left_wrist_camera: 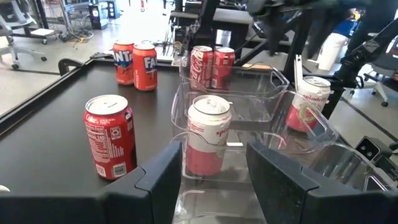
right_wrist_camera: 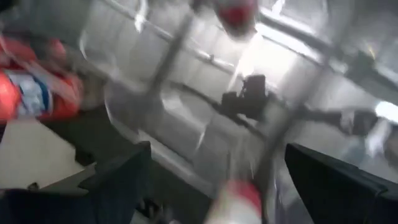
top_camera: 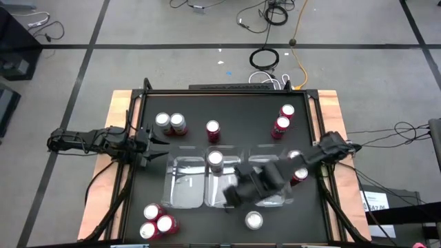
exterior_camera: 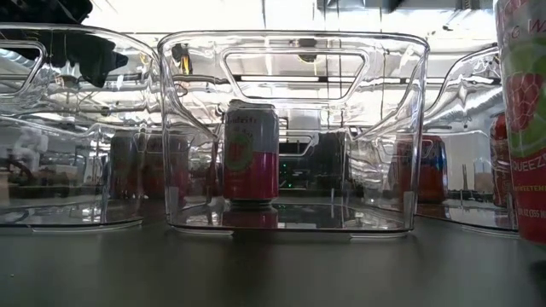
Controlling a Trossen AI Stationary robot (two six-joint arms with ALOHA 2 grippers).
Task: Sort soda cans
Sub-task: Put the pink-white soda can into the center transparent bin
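From above, the right gripper [top_camera: 231, 196] hangs over the clear trays [top_camera: 186, 187] with nothing in it; best lift clear of the tray walls before heading for the loose can [top_camera: 254, 220] near the front edge. The left gripper [top_camera: 160, 142] waits at the left, part open and empty. One can [top_camera: 215, 161] sits in the tray. Black mat [top_camera: 234, 114], cables on the floor behind.

Table level: that can [exterior_camera: 251, 152] stands upright inside the middle tray [exterior_camera: 294, 51].

Left wrist: red cans [left_wrist_camera: 109, 135] wait on the mat.

Right wrist: blurry, fingers [right_wrist_camera: 118, 177] spread wide.
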